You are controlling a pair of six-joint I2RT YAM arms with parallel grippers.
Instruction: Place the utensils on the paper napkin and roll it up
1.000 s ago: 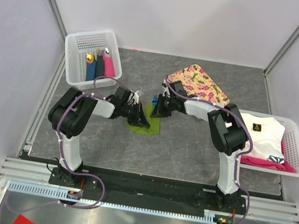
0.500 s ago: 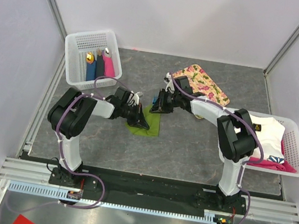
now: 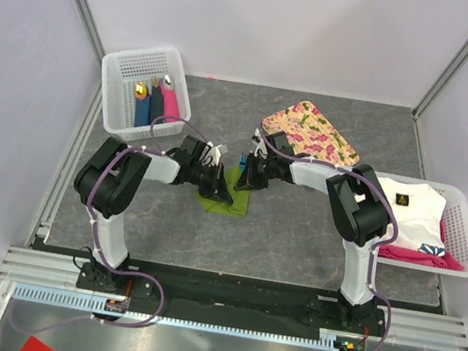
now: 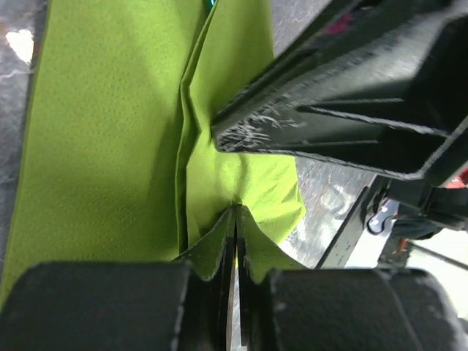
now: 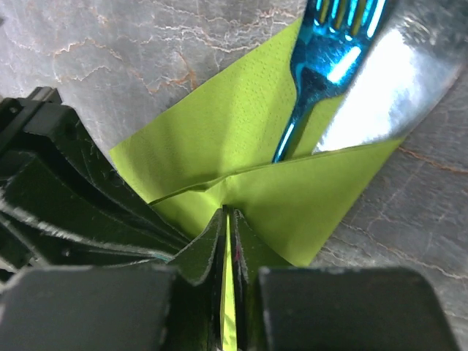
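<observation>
Paper napkin [image 5: 241, 124] folded narrower than before — left jaws, right jaws each pinch its fold; blue fork [image 5: 311, 69] tucked under.

The utensils [image 5: 316, 77] lie on the paper napkin [image 5: 241, 124], tucked under its fold, the tray [image 3: 312, 130] behind.

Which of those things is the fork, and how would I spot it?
Look at the grey table, then at the green paper napkin near its middle. Sticking out from under its folded flap, the fork is glossy bright blue with tines, unlike the plain silvery piece beside it.
</observation>
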